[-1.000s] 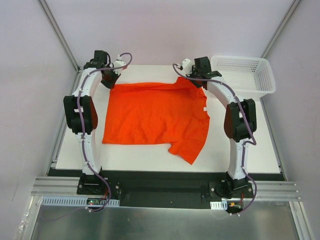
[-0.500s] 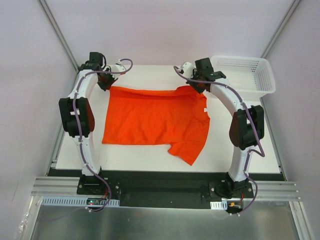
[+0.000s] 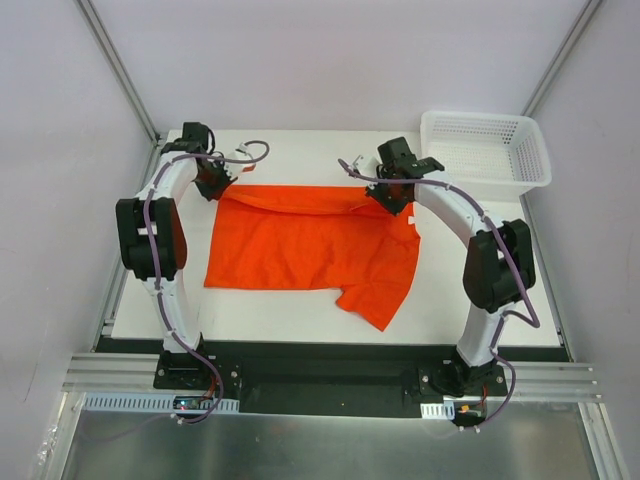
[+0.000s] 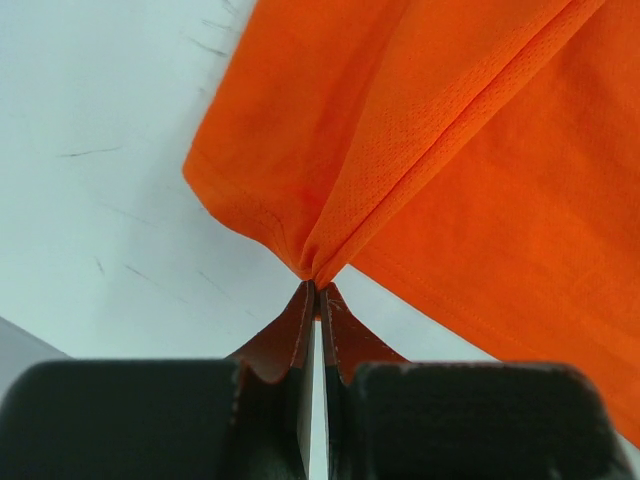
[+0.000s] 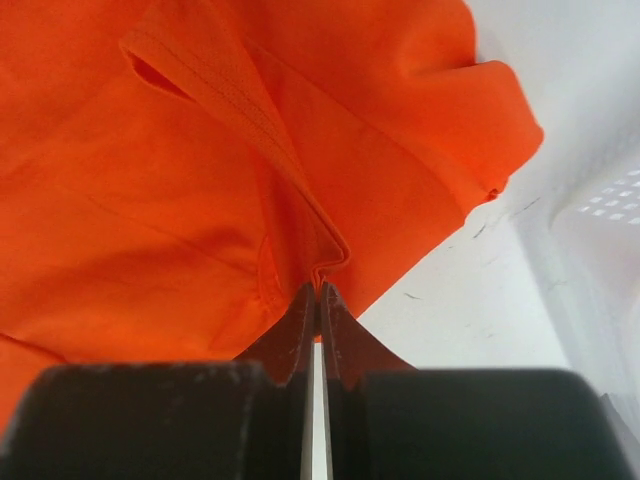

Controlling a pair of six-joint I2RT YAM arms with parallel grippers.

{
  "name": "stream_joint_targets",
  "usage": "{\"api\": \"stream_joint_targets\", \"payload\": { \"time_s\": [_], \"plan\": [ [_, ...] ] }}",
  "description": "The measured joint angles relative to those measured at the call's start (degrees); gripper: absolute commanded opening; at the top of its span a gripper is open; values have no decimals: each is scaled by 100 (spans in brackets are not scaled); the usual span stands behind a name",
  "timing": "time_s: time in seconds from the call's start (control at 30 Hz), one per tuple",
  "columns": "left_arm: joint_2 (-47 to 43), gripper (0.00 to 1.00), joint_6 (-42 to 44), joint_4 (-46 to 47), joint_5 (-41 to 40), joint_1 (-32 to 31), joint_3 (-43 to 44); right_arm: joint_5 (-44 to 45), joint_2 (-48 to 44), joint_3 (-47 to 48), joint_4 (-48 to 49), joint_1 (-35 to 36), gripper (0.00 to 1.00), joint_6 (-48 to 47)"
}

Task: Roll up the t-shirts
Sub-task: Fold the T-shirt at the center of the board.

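The orange-red t-shirt [image 3: 305,245] lies spread on the white table, its far edge folded toward me into a narrow band. My left gripper [image 3: 222,187] is shut on the shirt's far left corner; in the left wrist view the gripper [image 4: 316,288] pinches a bunched fold of the t-shirt [image 4: 450,150] above the table. My right gripper [image 3: 392,200] is shut on the far right edge near the sleeve; in the right wrist view the gripper [image 5: 318,290] pinches a hemmed fold of the t-shirt [image 5: 150,200]. One sleeve [image 3: 380,300] sticks out toward the near right.
A white mesh basket [image 3: 487,150] stands at the far right corner of the table; its wall also shows in the right wrist view [image 5: 600,250]. Bare white table [image 3: 290,315] lies between the shirt and the arm bases. Grey walls enclose the back and sides.
Both grippers have pulled the shirt's far edge toward the near side, folding it over the body. The arms have bent back with it.
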Motion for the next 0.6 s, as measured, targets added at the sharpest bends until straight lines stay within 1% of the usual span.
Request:
{"api": "stream_joint_targets", "payload": {
  "time_s": [0.3,0.33,0.37,0.4,0.47,0.5,0.53,0.57,0.6],
  "plan": [
    [-192,0,164,-7,-44,0,-739,-87,-162,-273,-317,87,1,188],
    [-214,2,179,9,-55,0,-817,-129,-184,-374,-330,107,0,199],
    [-221,7,181,9,-59,0,-861,-149,-201,-452,-354,125,1,197],
    [-236,11,186,7,-76,0,-918,-201,-214,-544,-411,144,12,195],
    [-254,22,199,4,-142,0,-1005,-352,-219,-621,-660,175,21,184],
    [-258,25,197,-4,-175,2,-1029,-459,-219,-619,-787,181,27,173],
    [-267,27,181,-4,-186,13,-1045,-560,-219,-597,-885,175,27,177],
    [-286,31,153,-9,-184,28,-1045,-667,-214,-503,-1067,146,28,201],
    [-319,33,120,-4,-181,39,-1045,-785,-181,-348,-1233,85,29,223]
  ]
}}
